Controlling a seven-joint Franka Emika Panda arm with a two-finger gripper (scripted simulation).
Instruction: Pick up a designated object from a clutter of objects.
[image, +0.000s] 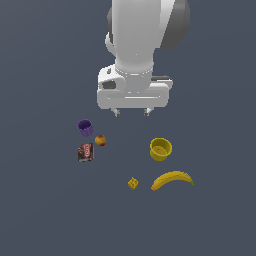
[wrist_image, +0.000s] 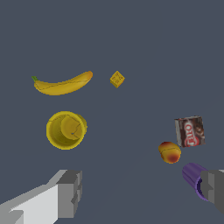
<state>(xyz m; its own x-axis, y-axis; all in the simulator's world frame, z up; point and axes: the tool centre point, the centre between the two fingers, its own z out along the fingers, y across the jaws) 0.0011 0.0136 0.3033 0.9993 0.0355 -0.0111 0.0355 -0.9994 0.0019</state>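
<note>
The designated object, a small round orange-red fruit (image: 100, 140) (wrist_image: 169, 152) with a yellowish patch, lies on the grey floor between the purple cup (image: 85, 127) (wrist_image: 194, 179) and the brown packet (image: 86, 152) (wrist_image: 190, 131). My gripper (image: 132, 113) (wrist_image: 142, 192) hangs open above the clutter of objects, high over the floor and toward the exterior view's right of the fruit. Nothing sits between its fingers (wrist_image: 70, 192). One finger partly covers the purple cup in the wrist view.
A yellow cup (image: 160, 149) (wrist_image: 66, 129) stands upright at the exterior view's right. A banana (image: 172, 179) (wrist_image: 62, 85) and a tiny yellow block (image: 133, 183) (wrist_image: 117, 79) lie nearer the front.
</note>
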